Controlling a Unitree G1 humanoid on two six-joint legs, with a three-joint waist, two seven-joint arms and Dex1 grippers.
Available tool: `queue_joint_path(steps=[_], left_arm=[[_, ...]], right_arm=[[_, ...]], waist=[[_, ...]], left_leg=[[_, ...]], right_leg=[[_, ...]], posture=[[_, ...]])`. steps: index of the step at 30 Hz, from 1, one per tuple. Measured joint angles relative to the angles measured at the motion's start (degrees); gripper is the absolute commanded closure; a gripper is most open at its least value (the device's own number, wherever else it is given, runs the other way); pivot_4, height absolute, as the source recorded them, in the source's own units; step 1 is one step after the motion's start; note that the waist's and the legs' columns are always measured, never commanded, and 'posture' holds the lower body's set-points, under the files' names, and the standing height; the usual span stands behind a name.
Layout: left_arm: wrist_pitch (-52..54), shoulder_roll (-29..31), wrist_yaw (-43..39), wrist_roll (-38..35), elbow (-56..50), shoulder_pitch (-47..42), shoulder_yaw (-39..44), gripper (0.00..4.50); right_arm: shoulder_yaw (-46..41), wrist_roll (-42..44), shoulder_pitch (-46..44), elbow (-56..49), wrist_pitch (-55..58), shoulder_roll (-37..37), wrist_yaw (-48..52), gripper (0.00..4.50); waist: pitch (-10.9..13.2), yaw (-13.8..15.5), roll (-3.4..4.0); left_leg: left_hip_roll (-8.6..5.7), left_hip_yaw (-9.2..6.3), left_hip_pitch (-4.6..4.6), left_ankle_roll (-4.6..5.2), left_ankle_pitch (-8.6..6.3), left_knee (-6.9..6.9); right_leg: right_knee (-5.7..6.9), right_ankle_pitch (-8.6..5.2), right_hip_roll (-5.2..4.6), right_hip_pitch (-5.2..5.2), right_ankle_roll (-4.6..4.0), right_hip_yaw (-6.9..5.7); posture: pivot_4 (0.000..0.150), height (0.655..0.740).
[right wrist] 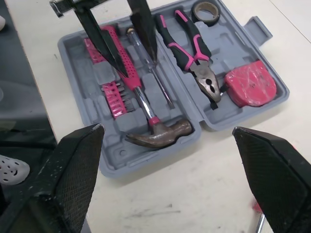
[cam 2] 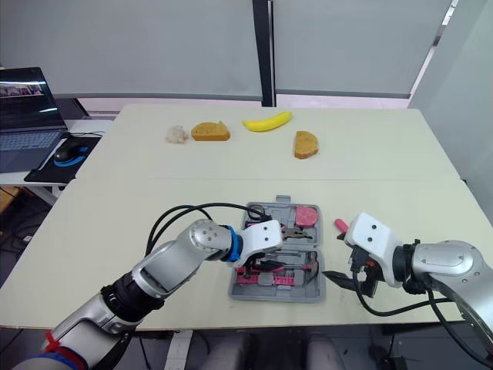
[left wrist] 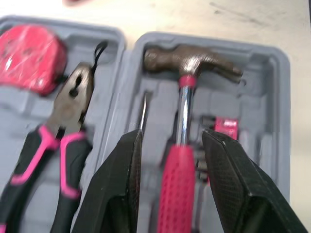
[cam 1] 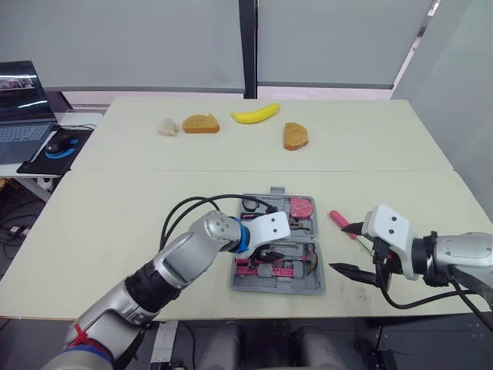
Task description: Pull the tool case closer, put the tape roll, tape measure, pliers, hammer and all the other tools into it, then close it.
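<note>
My left claw (left wrist: 172,138) is partly open, a finger on either side of the hammer (left wrist: 181,160)'s pink grip with a gap showing on both sides, so I judge it has hold of nothing and the hammer simply lies in its recess, head toward three o'clock. Working outward, the hammer shares the near half of the tool case (right wrist: 119,162) with a screwdriver (right wrist: 154,80) and a row of pink bits (right wrist: 116,93). The far half holds the pliers (left wrist: 63,126) in the middle, the tape measure (left wrist: 29,58) at the one o'clock corner and the tape roll (right wrist: 206,9) at eleven o'clock. The case lies open and flat at six o'clock on the desk (cam 1: 115,208), close to the front edge, so the pulling-in looks done. My right claw (cam 1: 340,247) hangs spread wide and empty at about four o'clock from the case, just off its edge. One pink-handled tool (cam 1: 340,219) lies loose on the desk at three o'clock from the case, just beyond that claw. By my reckoning the named tools are all stowed, and what remains is that last loose piece and folding the lid shut.
</note>
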Motion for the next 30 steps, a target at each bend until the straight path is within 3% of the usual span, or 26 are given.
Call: queue_joint_path(steps=[5,6,15,30], left_arm=[[-8.05,-1.66,-1.69,-1.62,3.67,3.43,2.63,4.40],[-9.44,-1.93,-2.16,-1.58,4.62,3.93,2.53,4.48],[-16.92,-4.02,-2.75,2.20,11.85,4.77,2.39,4.48],[-21.50,-1.98,-6.28,7.77,13.41,6.02,1.07,4.48]], right_arm=[[0.34,-0.87,-1.43,0.98,-0.72,-0.24,0.40,0.00],[0.43,-0.99,-2.01,1.00,-0.79,-0.24,0.40,0.00],[0.21,-0.89,-1.73,0.88,-0.56,-0.99,0.68,0.00],[-0.42,-0.95,-0.53,0.44,-0.54,-1.15,0.78,0.00]], waist=[[0.00,0.18,0.00],[0.00,0.14,0.00],[0.00,0.10,0.00],[-0.02,0.03,0.02]], left_leg=[[0.00,-0.01,0.00,0.00,0.00,0.01],[0.00,-0.01,0.01,0.00,0.00,0.00],[0.00,-0.01,0.00,0.01,0.00,0.00],[0.02,-0.02,0.04,0.01,0.00,-0.01]], right_leg=[[-0.01,0.00,-0.01,0.02,0.00,-0.02],[-0.01,0.00,-0.01,0.02,0.00,-0.02],[0.00,0.00,0.00,0.01,0.00,-0.04],[0.00,0.00,0.01,0.04,0.00,-0.06]], posture=[[0.150,0.7400],[0.150,0.7400],[0.150,0.7400],[0.150,0.7400]])
